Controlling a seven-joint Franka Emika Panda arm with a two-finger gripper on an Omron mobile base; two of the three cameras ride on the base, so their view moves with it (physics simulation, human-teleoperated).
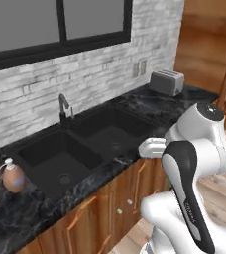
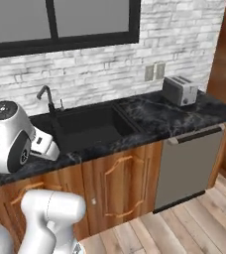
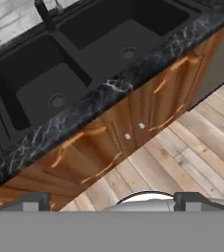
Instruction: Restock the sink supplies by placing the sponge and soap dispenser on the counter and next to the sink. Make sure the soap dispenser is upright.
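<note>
The soap dispenser (image 1: 13, 177), an egg-shaped brown bottle with a white pump, stands upright on the black marble counter (image 1: 149, 103) just left of the sink (image 1: 80, 149). The sink is a black double basin with round drains and a slim dark faucet (image 1: 63, 106). My gripper (image 3: 113, 201) hangs in front of the counter edge above the wooden cabinet doors, tilted down toward the sink (image 3: 60, 83). Its fingertips (image 3: 35, 201) stand wide apart with nothing between them, so it is open. The sponge is out of view.
A silver toaster (image 2: 180, 90) sits on the counter at the far right by the brick wall. Shut wooden cabinet doors (image 3: 99, 147) run under the sink, with a grey dishwasher front (image 2: 189, 166) to their right. Wood floor lies in front.
</note>
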